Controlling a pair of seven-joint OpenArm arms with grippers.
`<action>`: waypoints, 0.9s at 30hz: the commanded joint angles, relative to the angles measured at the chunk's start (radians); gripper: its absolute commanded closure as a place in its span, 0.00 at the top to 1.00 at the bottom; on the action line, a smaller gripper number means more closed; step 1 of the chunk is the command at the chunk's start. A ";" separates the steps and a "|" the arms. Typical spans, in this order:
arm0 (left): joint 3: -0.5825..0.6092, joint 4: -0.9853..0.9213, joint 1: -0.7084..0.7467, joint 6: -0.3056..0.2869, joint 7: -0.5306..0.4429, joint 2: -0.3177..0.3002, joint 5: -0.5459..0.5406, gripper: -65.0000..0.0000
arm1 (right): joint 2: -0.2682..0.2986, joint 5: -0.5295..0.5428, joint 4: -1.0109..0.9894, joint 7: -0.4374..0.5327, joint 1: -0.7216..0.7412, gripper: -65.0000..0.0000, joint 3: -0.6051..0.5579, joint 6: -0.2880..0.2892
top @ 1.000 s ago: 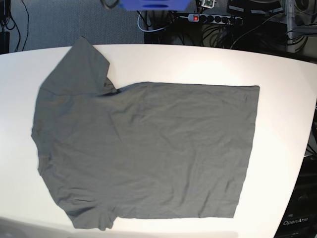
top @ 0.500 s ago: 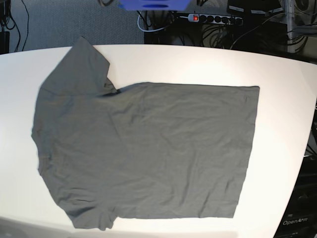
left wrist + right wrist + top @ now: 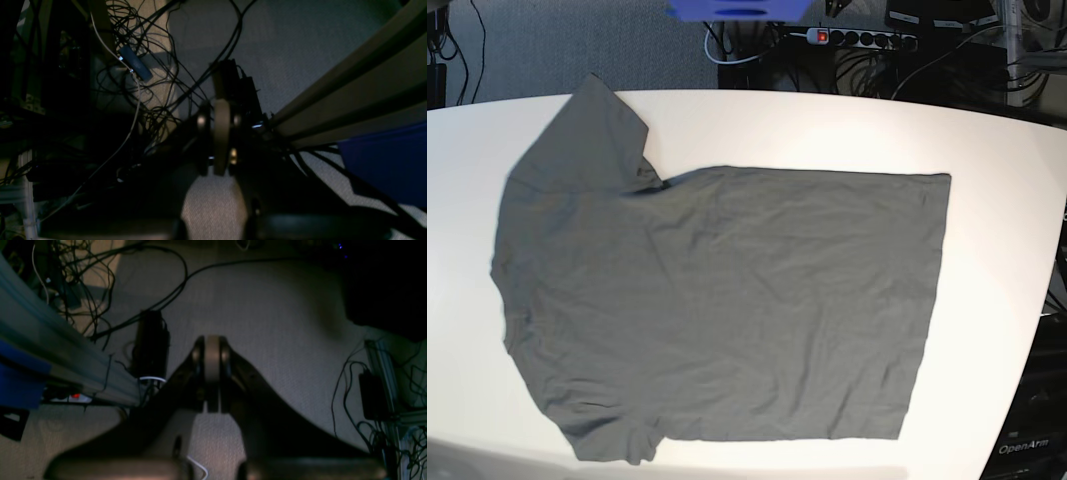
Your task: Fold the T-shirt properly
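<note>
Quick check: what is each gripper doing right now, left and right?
Left gripper: closed, holding nothing, off the table.
Right gripper: closed, holding nothing, off the table.

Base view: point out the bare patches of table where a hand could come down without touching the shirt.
The table is bare in a wide strip between the T-shirt's straight hem and the table's right edge, and in a band along the far edge above the body, right of the raised sleeve. A smaller patch lies in the far-left corner. The near edge and left side are crowded with cloth.
</note>
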 commanded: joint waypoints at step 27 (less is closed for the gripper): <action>0.003 0.535 0.284 -0.002 -0.022 0.004 0.004 0.02 | 0.004 0.002 0.275 0.034 -0.138 0.00 -0.001 -0.001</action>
